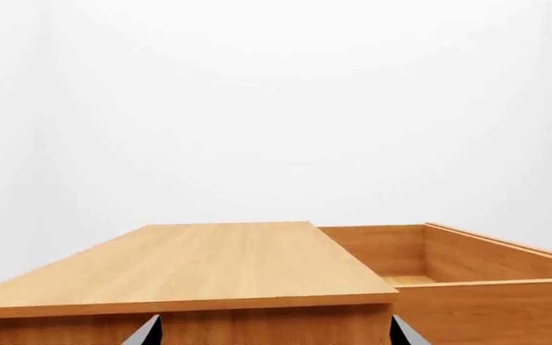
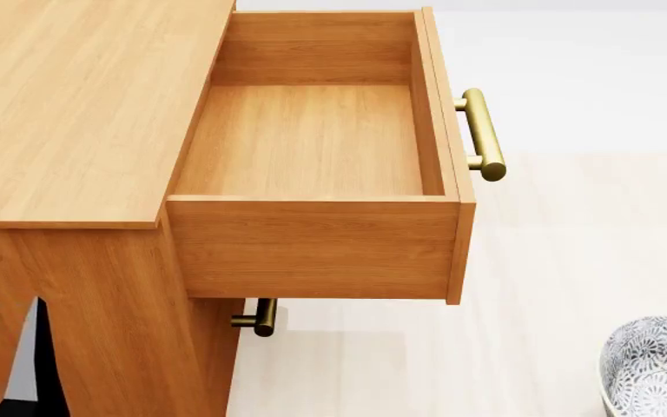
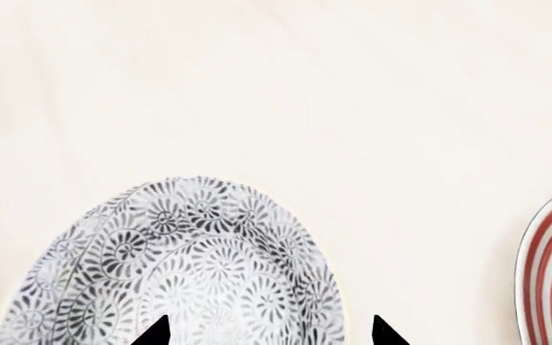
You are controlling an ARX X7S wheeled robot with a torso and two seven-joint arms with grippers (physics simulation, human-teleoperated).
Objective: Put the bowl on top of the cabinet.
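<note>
Bright, even simulator light, sharp throughout, with only a faint shadow beneath the drawer (image 2: 316, 248).

Open drawer (image 2: 310, 139) beside cabinet top (image 2: 73, 104)

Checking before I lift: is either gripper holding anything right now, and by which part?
Left gripper: nothing, its fingers are spread before the cabinet. Right gripper: its fingers sit over the bowl, but they grip nothing.
</note>
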